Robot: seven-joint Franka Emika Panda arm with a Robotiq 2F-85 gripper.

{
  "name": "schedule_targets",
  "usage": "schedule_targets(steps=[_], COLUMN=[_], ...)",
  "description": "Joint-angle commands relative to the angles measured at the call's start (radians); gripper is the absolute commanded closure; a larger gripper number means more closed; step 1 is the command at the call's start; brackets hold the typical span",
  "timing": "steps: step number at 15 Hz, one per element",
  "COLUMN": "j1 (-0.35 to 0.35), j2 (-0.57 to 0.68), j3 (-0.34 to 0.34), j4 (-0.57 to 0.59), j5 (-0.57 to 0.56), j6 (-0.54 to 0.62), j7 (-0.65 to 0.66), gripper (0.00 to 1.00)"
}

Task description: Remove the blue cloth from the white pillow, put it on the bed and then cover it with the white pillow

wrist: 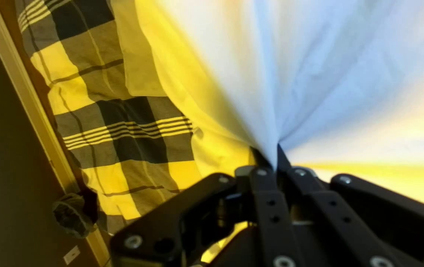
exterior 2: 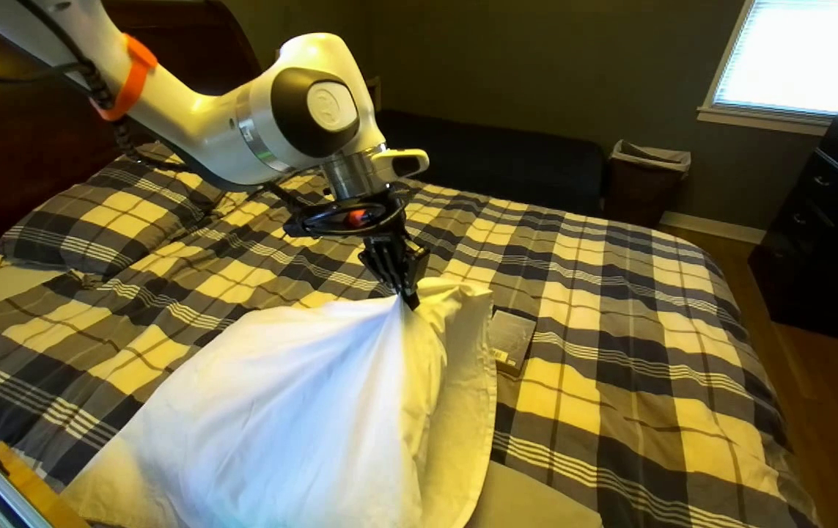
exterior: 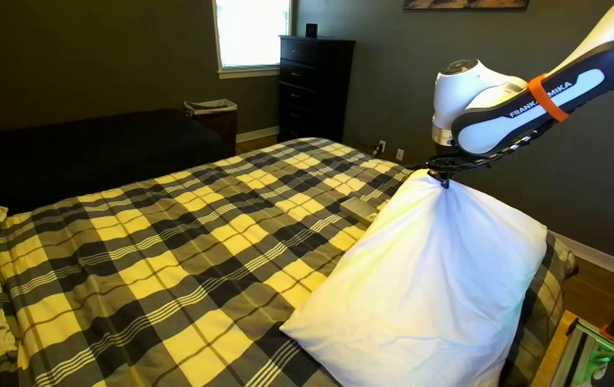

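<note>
White pillow (exterior 2: 294, 411) slopes lengthwise up into claw (exterior 2: 409, 298).

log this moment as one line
black two-finger gripper: shut on soft white fabric pillow, bunched up | pale greyish flat cloth: on yellow-black plaid bed, partly hidden by pillow

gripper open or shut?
The gripper is shut on the white pillow: in the wrist view its fingers pinch a fold, creases fanning out.
</note>
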Motion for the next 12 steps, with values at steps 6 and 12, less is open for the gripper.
schedule_targets(steps=[6,12], j1=[-0.107,-0.109], j2=[-0.108,-0.076], j3=[-0.026,-0.023], j4=[-0.017,-0.01], j5=[-0.134,-0.094], j6=[-0.021,-0.002], j7=[0.152,0.121], gripper=[0.99,0.95])
